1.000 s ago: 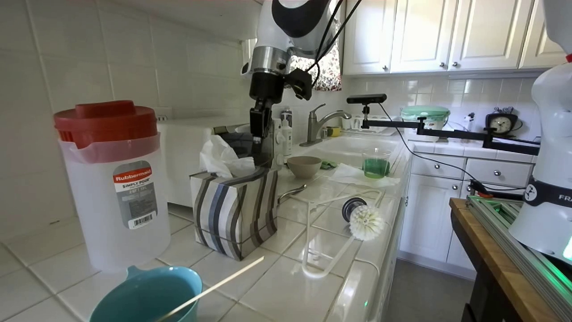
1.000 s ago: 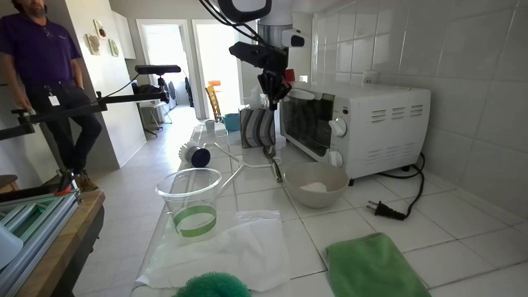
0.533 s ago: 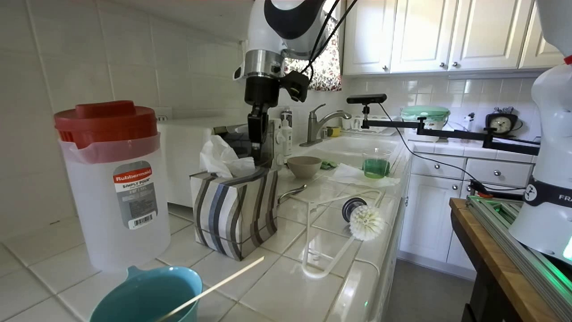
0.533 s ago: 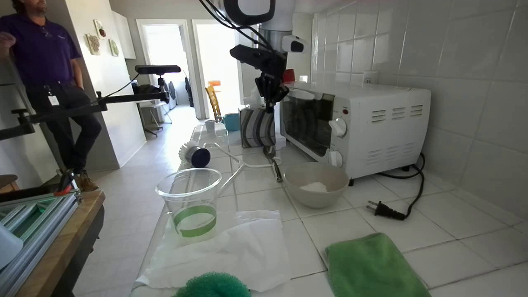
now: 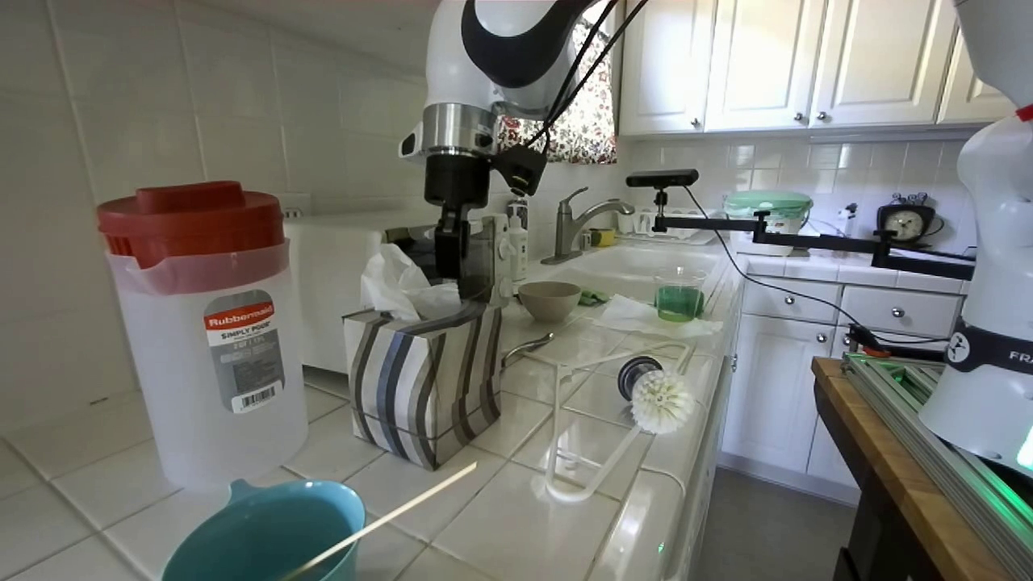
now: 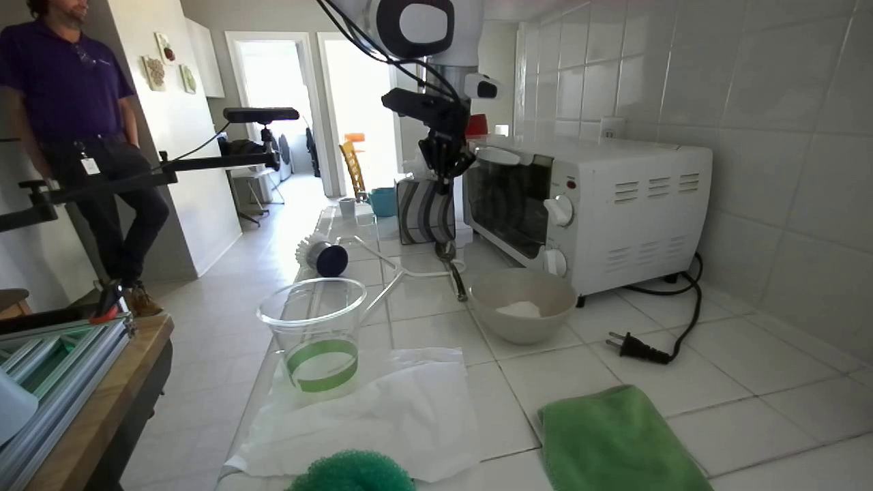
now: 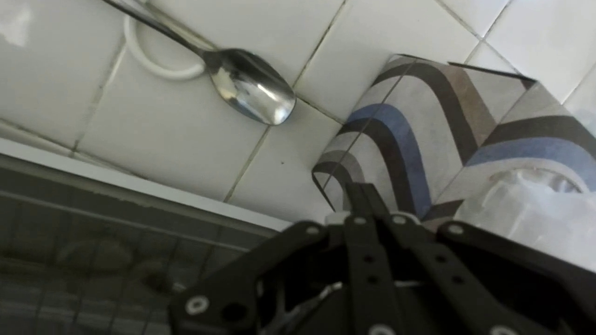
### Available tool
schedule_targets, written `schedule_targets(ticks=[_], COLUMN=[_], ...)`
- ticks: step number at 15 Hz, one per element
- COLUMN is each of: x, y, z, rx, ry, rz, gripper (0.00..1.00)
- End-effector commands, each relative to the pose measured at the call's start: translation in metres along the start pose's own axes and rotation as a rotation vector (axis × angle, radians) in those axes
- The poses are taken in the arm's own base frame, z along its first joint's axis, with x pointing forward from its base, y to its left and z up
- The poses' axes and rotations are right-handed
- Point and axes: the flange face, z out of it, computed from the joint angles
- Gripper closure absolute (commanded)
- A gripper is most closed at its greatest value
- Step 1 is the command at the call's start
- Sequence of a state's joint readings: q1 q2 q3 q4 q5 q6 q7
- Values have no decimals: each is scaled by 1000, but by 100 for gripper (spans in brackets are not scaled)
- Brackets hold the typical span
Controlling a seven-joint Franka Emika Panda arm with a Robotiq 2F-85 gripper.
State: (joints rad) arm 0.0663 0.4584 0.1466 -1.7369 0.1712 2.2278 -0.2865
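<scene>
My gripper point(image 7: 361, 188) is shut, its fingertips pressed together with nothing visible between them. It points down close beside a striped tissue box point(image 5: 420, 387), near the toaster oven point(image 6: 634, 211). In the wrist view the tips overlap the box's striped side point(image 7: 409, 135); whether they touch it cannot be told. White tissue point(image 7: 517, 214) sticks out of the box top. A metal spoon point(image 7: 253, 88) lies on the tiles near the box, its handle across a white looped frame point(image 7: 160, 70). The oven's glass door point(image 7: 111, 265) fills the lower left of the wrist view.
A red-lidded pitcher point(image 5: 218, 363) and a teal cup point(image 5: 274, 524) with a thin stick point(image 5: 387, 516) stand in front. A scrub brush point(image 5: 662, 399) lies near the counter edge. Beyond are a bowl point(image 6: 522, 320), a clear cup point(image 6: 317, 341), a green cloth point(image 6: 617, 436) and a plug point(image 6: 638, 348).
My arm has come lower and, in an exterior view, shifted left toward the tissue box. The gripper stays shut. Objects on the counter have not moved.
</scene>
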Motion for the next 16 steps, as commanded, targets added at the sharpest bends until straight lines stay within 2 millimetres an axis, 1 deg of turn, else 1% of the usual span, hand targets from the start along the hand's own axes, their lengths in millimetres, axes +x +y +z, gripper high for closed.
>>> schedule_targets(ticks=[1,6,12,16], x=[15,22,31,36], y=[-2,-13,-35,-44], z=[2,5,6,9], rx=[-18,-16,-30,-18], ry=[37,45,27,19], rz=[-38,-69,-141,-159], gripper=[100,100,100,100])
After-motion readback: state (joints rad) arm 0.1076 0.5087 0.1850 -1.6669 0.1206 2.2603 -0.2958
